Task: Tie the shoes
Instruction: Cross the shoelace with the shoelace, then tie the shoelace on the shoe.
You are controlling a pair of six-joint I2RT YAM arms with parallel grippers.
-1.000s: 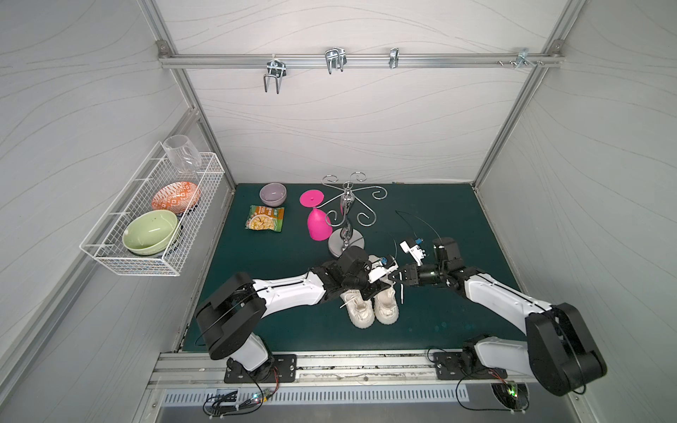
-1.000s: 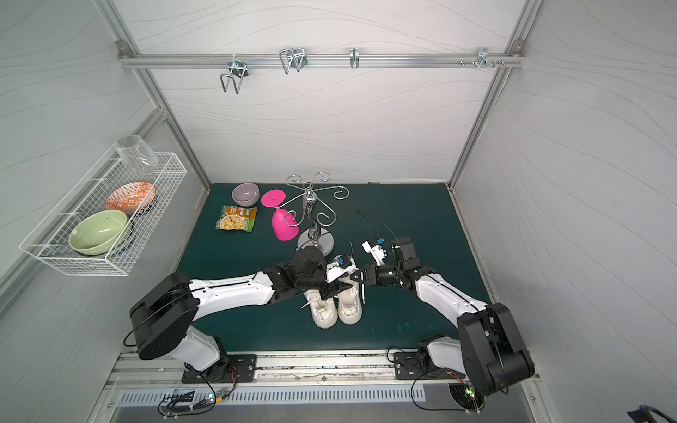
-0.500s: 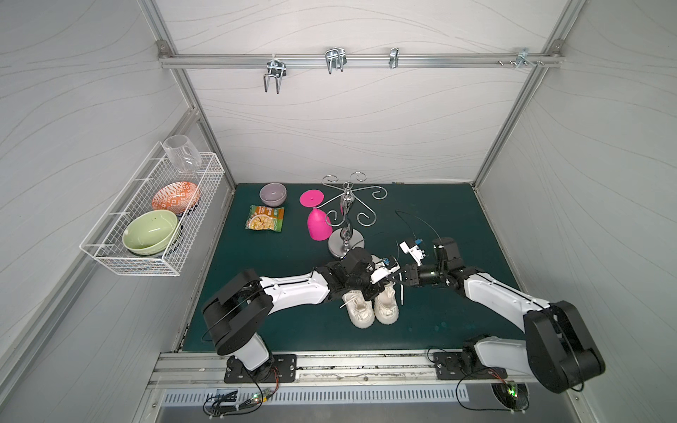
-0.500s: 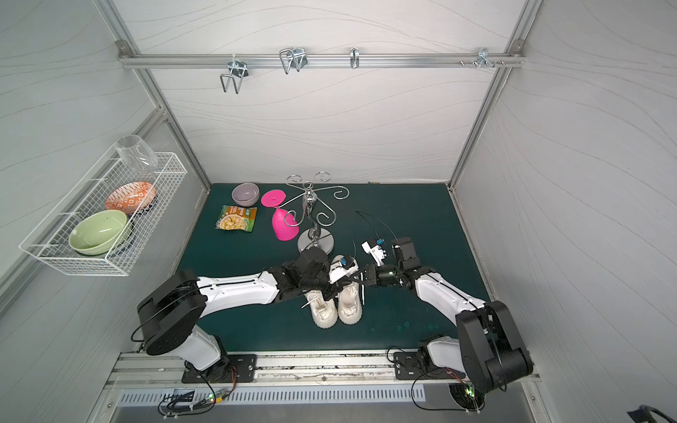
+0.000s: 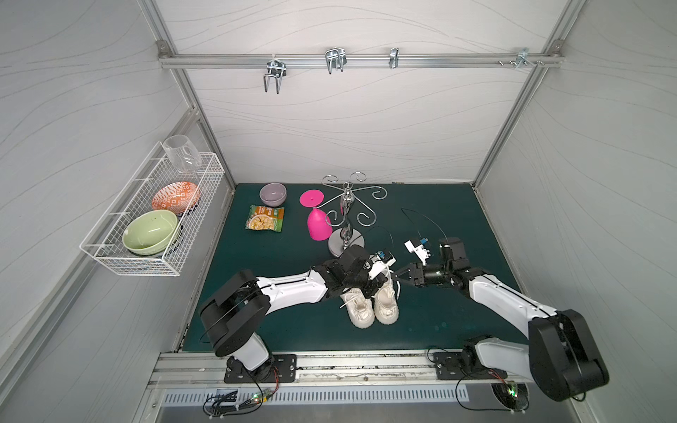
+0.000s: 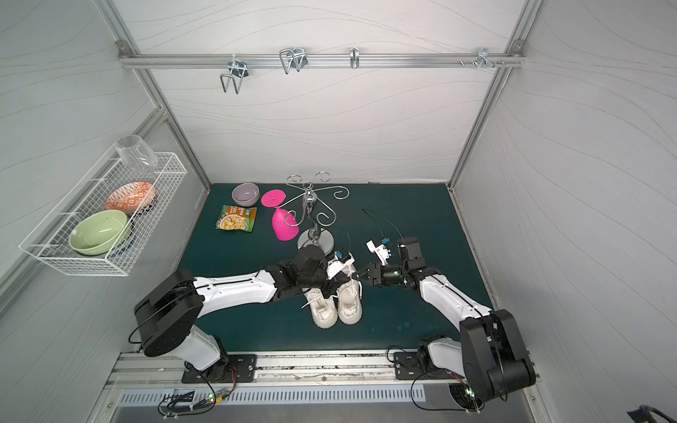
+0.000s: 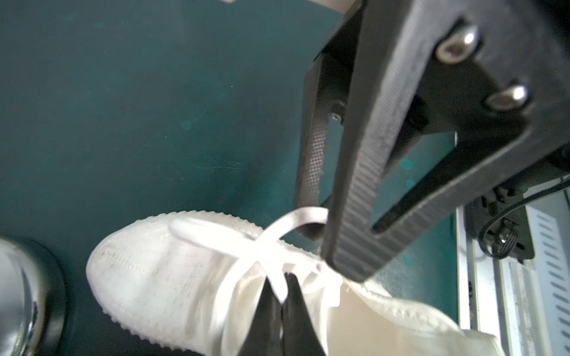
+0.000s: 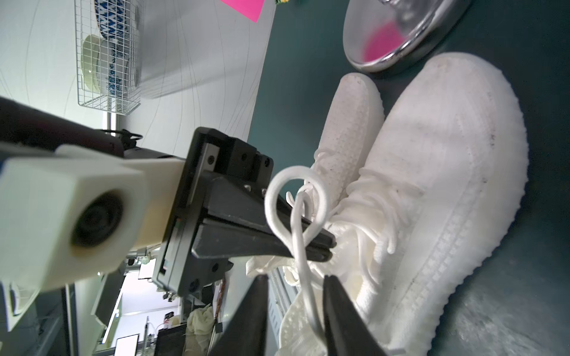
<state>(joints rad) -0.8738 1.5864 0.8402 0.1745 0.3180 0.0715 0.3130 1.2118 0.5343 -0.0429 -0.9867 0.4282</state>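
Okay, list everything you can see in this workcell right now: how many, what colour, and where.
shoes: two, cream-white, side by side, near middle of mat
lace: one loop, white, over the shoes
mat: one, dark green, floor
mauve bowl: one, far left of mat
snack packet: one, green-orange, beside mauve bowl
goblet: one, pink, upside down by the stand
stand: one, chrome, beyond the shoes
wire basket: one, white, left wall
green bowl: one, in basket
orange patterned bowl: one, in basket
clear glass: one, in basket
hooks: four, metal, back rail
left gripper: black, shut on the lace
right gripper: black, open around a lace strand
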